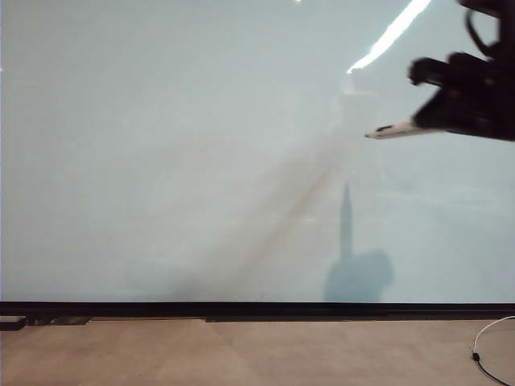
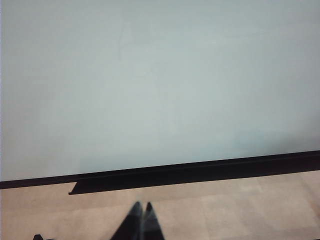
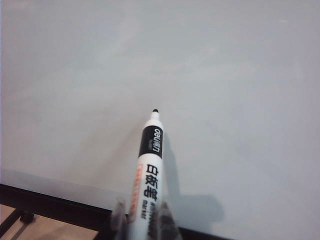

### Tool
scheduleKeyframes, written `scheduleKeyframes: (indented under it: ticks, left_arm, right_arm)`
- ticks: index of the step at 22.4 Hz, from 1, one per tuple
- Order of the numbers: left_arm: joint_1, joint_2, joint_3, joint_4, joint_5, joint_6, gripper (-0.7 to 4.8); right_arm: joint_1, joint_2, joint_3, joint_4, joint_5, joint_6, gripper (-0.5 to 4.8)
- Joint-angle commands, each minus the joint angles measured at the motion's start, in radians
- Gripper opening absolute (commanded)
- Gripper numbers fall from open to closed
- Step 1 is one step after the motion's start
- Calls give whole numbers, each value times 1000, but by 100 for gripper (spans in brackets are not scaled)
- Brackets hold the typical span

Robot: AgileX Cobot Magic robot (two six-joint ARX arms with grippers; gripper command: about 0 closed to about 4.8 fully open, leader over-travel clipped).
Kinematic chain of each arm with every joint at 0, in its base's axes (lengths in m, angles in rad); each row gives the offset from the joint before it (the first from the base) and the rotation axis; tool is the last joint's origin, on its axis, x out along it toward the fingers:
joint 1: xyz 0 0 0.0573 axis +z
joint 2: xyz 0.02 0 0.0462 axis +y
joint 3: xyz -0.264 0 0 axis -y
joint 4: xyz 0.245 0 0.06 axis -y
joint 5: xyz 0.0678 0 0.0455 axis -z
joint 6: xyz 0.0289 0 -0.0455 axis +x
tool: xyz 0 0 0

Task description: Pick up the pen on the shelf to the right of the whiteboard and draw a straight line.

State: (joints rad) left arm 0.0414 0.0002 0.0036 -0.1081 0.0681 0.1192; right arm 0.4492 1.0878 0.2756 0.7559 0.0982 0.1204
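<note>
The whiteboard (image 1: pixel 201 161) fills most of the exterior view, pale and glossy, with a black strip (image 1: pixel 257 309) along its lower edge. At the upper right my right gripper (image 1: pixel 433 121) is shut on the pen (image 1: pixel 394 130), a white marker whose dark tip points left in front of the board. In the right wrist view the pen (image 3: pixel 149 165) sticks out between the fingers of the right gripper (image 3: pixel 142 212) toward the whiteboard (image 3: pixel 225 75); whether the tip touches it I cannot tell. No straight line shows on the board. The shelf is out of view. My left gripper (image 2: pixel 141 206) is shut and empty, low before the whiteboard (image 2: pixel 160 75).
A tan surface (image 1: pixel 241 354) runs below the board. A white cable with a black plug (image 1: pixel 483 346) lies at its right end. Small black fittings (image 1: pixel 12 323) sit at the strip's left end. The arm's shadow (image 1: pixel 354 265) falls on the board.
</note>
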Motion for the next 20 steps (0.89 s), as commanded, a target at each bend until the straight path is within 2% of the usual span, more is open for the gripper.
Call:
scheduleKeyframes:
  ticks: [1, 10, 12, 13, 19, 20]
  left_arm:
    - [0, 0, 3, 11, 3, 1, -5]
    - [-1, 0, 3, 11, 3, 1, -5]
    - [-1, 0, 3, 11, 3, 1, -5]
    - [-1, 0, 3, 11, 3, 1, -5]
    - [-1, 0, 3, 12, 3, 1, -5]
    - [-1, 0, 3, 11, 3, 1, -5]
  right_arm:
    - [2, 21, 67, -50, -125, -20, -5]
    - [2, 211, 183, -74, -367, -24, -5]
    - [2, 308, 229, -53, -386, -32, -5]
    - [2, 379, 267, -23, -444, -38, -5]
    - [5, 546, 380, 62, -486, -33, -5]
    - [5, 577, 404, 106, -524, -13, -5]
